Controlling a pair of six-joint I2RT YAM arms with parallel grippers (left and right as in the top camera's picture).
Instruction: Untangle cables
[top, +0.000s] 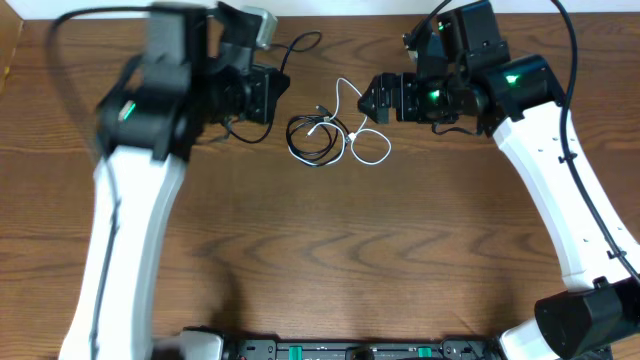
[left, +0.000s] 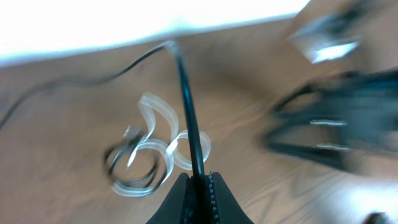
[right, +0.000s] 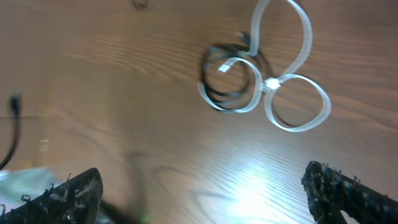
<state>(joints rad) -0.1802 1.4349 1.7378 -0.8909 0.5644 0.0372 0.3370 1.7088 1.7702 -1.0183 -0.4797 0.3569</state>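
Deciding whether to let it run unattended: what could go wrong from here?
The left gripper pinches the thin black cable only at its very fingertips, so the cable may slip out under a pull. The white cable overlaps the black coil, so the open right gripper could catch both and pull the tangle tighter.

- table (top: 330, 250): brown wood grain, smooth, a light sheen (glare patch in the right wrist view).
- white cable (right: 272, 84): smooth plastic-looking sheath.
- black cable (left: 188, 118): thin, smooth, faintly glossy.
- right gripper (right: 199, 199) fingers (right: 339, 186): black, rough, nubbly.
- arm shells (top: 125, 230): white, smooth plastic.
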